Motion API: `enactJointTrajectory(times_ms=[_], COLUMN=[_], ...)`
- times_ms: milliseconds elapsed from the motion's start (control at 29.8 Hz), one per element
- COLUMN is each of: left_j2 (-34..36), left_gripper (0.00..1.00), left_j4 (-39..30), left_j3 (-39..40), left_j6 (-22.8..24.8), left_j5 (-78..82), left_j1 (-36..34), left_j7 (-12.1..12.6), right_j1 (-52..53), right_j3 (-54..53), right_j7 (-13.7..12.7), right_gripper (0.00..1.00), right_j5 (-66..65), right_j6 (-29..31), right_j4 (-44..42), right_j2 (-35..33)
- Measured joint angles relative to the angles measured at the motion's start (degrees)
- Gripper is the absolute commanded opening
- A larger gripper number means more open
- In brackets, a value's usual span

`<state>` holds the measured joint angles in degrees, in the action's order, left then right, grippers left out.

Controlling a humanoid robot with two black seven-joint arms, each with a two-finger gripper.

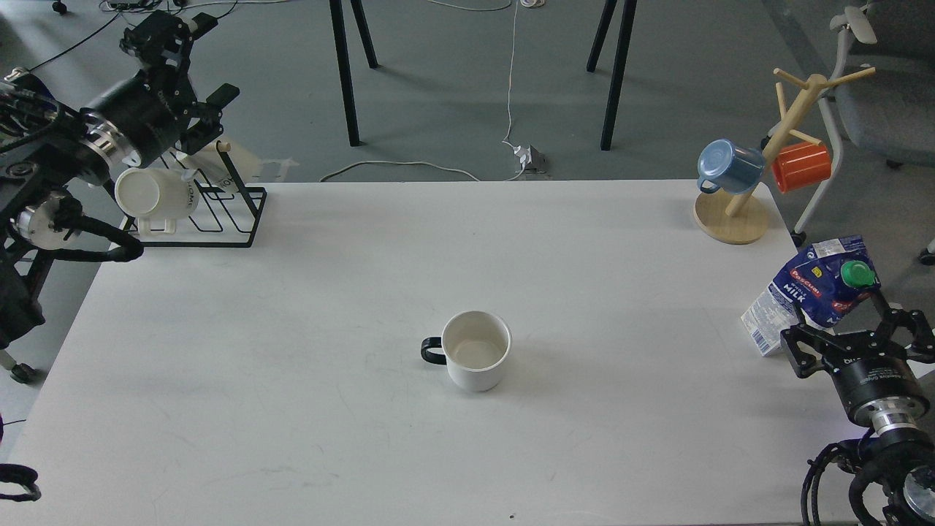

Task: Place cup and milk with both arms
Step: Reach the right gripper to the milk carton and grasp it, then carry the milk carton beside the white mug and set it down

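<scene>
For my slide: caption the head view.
Cup stands mid-table; right gripper holds the milk at the right edge.

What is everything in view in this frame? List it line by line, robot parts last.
cup: one, white with black handle, upright at table centre.
milk: one, dark blue and white carton with green cap, tilted at the table's right edge.
table: one, white, fills the lower view.
mug tree: one, wooden, far right corner of the table.
blue mug: one, hanging on the mug tree.
orange mug: one, hanging on the mug tree.
wire rack: one, black, far left corner.
cream mugs: two, on their sides in the wire rack.
left claw: one, black, raised above the rack; state unclear.
right claw: one, black, fingers around the milk.
</scene>
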<state>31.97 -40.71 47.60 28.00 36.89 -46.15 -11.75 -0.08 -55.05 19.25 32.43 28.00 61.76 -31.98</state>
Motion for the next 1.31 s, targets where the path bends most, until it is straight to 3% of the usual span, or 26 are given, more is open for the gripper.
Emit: enactJointTrajectory(times_ms=[335, 436, 536, 570, 838, 1140, 1307], left_j2=[0.1, 0.0, -0.2, -0.3, -0.1, 0.1, 0.3], left_gripper=[0.99, 0.99, 0.99, 0.99, 0.99, 0.99, 0.99], left_j4=[0.0, 0.2, 0.5, 0.6, 0.7, 0.7, 0.7], left_j3=[0.0, 0.0, 0.0, 0.0, -0.1, -0.1, -0.1], left_j6=[0.0, 0.0, 0.0, 0.0, 0.0, 0.0, 0.0], left_j5=[0.0, 0.0, 0.0, 0.0, 0.0, 0.1, 0.1], left_j1=[0.0, 0.0, 0.0, 0.0, 0.0, 0.0, 0.0], left_j7=[0.1, 0.1, 0.1, 0.1, 0.0, 0.1, 0.1], right_j1=[1.8, 2.1, 2.1, 2.0, 1.0, -0.2, 1.3], right_j3=[-0.4, -0.1, 0.0, 0.0, 0.0, 2.1, 6.3], right_j7=[0.2, 0.2, 0.2, 0.2, -0.1, -0.7, -0.7], right_gripper=[0.71, 0.56, 0.32, 0.30, 0.30, 0.30, 0.31], right_j5=[0.0, 0.0, 0.0, 0.0, -0.1, -4.4, -11.1], right_j6=[0.0, 0.0, 0.0, 0.0, 0.0, 0.0, 0.0], right_j4=[-3.0, -3.3, -2.6, -2.2, 1.2, 15.9, 18.4], right_j2=[2.4, 2.7, 2.8, 2.8, 2.3, 2.9, 8.2])
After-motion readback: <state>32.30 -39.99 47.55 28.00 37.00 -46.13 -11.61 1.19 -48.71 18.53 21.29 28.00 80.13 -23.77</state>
